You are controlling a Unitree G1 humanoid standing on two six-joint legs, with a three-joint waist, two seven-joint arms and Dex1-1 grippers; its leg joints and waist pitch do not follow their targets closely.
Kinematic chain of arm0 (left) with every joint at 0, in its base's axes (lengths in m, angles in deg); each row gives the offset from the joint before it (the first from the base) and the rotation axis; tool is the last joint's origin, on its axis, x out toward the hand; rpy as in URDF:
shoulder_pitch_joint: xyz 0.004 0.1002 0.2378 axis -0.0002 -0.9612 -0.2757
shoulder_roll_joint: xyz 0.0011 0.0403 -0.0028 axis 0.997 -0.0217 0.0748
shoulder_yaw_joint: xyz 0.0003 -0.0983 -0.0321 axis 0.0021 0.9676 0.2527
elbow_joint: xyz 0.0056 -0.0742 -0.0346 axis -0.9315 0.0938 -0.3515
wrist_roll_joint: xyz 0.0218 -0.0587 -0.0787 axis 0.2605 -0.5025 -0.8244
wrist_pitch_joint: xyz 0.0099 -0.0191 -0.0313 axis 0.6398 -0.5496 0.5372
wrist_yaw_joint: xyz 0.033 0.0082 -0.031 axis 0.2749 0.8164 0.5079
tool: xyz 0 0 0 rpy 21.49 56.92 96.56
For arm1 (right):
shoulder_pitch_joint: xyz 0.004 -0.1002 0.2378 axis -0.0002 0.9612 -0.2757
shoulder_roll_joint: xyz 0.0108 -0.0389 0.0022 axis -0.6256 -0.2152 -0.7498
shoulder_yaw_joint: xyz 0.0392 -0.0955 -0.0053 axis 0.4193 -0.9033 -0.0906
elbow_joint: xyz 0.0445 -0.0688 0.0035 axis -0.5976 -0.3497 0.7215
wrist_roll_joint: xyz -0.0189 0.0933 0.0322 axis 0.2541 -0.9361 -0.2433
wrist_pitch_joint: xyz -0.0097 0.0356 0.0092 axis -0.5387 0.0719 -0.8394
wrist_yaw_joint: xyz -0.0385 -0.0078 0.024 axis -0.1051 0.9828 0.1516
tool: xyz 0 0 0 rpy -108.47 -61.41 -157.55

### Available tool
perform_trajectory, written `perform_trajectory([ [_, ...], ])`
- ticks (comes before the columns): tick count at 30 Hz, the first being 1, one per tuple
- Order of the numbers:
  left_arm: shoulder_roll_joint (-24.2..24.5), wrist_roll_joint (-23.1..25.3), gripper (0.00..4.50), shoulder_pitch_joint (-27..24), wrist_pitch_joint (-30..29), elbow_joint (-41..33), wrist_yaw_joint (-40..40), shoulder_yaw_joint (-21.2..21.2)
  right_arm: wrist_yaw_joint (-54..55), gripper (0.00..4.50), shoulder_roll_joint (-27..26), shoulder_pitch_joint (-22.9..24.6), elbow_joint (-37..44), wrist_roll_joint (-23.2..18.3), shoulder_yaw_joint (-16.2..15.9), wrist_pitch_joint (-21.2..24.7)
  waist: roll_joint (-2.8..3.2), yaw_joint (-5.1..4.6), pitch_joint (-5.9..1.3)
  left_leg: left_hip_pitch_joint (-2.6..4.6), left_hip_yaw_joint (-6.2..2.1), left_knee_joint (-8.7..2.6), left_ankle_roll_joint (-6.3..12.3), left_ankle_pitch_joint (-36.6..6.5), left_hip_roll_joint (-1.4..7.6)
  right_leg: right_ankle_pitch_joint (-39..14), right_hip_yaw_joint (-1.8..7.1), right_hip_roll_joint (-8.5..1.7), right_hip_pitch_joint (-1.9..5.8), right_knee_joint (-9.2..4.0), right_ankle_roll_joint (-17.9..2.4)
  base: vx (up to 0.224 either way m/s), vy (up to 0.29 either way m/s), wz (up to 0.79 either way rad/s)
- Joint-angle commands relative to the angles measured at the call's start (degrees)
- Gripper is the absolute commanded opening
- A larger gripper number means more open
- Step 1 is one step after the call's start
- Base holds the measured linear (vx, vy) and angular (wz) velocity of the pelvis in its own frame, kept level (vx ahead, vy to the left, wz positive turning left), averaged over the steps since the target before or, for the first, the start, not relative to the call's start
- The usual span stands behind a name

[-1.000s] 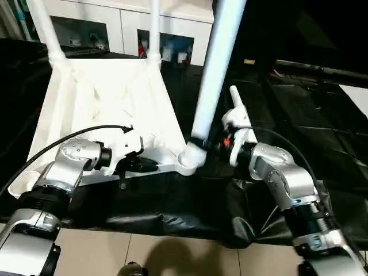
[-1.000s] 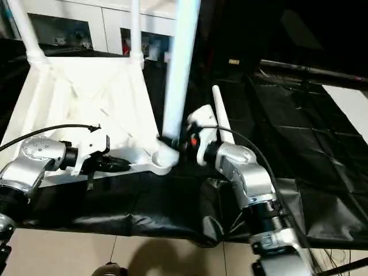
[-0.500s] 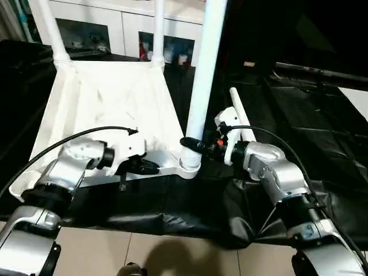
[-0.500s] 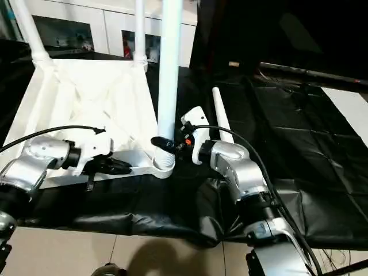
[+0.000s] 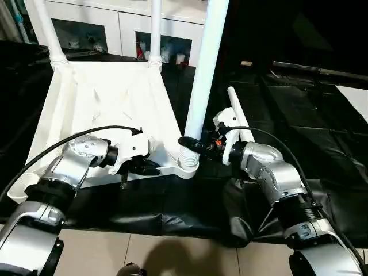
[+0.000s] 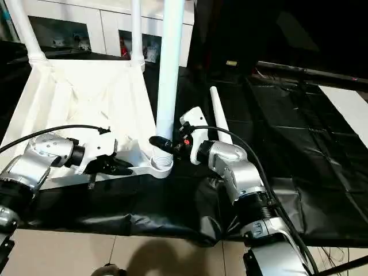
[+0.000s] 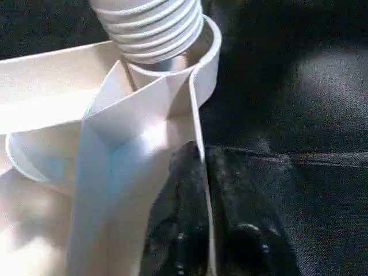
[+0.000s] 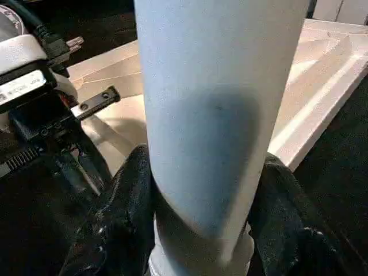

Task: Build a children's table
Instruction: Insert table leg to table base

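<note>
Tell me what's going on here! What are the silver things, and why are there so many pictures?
The silver things are a robot's two arms. It is building a small white table, which lies upside down on a big black worktable.

Two pictures come from cameras on the robot's head, looking down. The other two come from cameras on its wrists, so they look very close up.

The right hand grips a white leg near its bottom end; in the right wrist picture its black fingers sit on both sides of the tube. The leg's ribbed end is at the corner socket. The left hand pinches the table's thin edge to hold it. Two more legs stand at the far corners, and another one lies on the black sheet.
</note>
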Motion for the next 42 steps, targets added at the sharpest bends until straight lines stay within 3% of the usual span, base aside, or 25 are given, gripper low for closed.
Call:
perform_trajectory([
  [1, 0.3, 1.2, 0.01, 1.3, 0.3, 0.2, -0.9, -0.9, -0.9, 1.86, 1.0, 0.6, -0.2, 0.6, -0.7, 1.4, 1.83, -0.13, -3.59, 2.90, -2.53, -5.59, -6.49, -21.9, 4.74, -13.4, 4.15, -6.25, 1.10, -4.99, -11.6, 0.000, 0.000, 0.00],
  [7, 1.4, 2.4, 0.00, 1.1, -0.1, 0.5, -1.4, -1.8, -2.5, 1.86, 1.0, 0.5, 1.3, -0.7, -0.5, 2.7, 1.84, -0.07, -3.30, 3.09, -2.84, -5.80, -7.17, -25.3, 4.81, -18.4, 4.19, -6.48, 0.90, -5.49, -10.7, 0.000, 0.000, 0.00],
  [16, 1.2, 2.9, 0.00, 1.3, -0.1, 0.7, -0.1, -1.8, -3.2, 1.86, 0.8, 0.6, 1.2, -0.2, -1.1, 3.3, 1.71, -0.02, -3.23, 3.06, -2.88, -5.90, -7.06, -25.0, 4.88, -19.1, 4.26, -6.52, 0.73, -5.59, -10.4, 0.000, 0.000, 0.00],
  [25, 1.0, 2.4, 0.00, 1.4, -1.0, 0.4, -0.6, -1.1, 0.4, 1.86, -1.9, -1.1, -8.5, 0.9, 1.1, -2.0, 2.08, -0.32, -2.94, 3.21, -3.36, -6.05, -7.90, -29.4, 4.94, -23.5, 4.26, -6.64, 0.36, -6.01, -10.0, 0.000, 0.000, 0.00],
  [29, 1.1, 2.2, 0.00, 1.2, -1.6, 0.1, -0.4, -0.9, 0.5, 1.86, -2.1, 0.2, -8.6, 0.0, 1.9, -1.8, 2.17, -0.27, -2.80, 3.51, -3.56, -6.01, -7.76, -31.9, 4.91, -26.9, 4.36, -6.86, 0.20, -6.58, -9.1, 0.000, 0.000, 0.00],
  [34, 0.9, 1.3, 0.00, 0.5, -3.1, -1.4, 1.5, 0.6, 0.6, 1.86, -3.0, 4.9, -5.9, -1.7, 3.5, -2.7, 1.97, -0.03, -2.79, 3.67, -3.34, -6.09, -7.34, -31.7, 4.95, -25.0, 4.44, -6.72, 0.00, -6.55, -9.6, 0.000, 0.000, 0.00],
  [42, 1.3, 1.3, 0.00, 0.8, -3.7, -1.4, 4.2, 2.1, 1.3, 1.86, -3.6, 11.3, -1.3, -1.8, 3.7, -7.4, 1.88, 0.27, -2.87, 3.38, -3.15, -6.54, -6.70, -28.2, 4.96, -23.1, 4.39, -6.72, 0.46, -6.64, -9.4, 0.000, 0.000, 0.00],
])
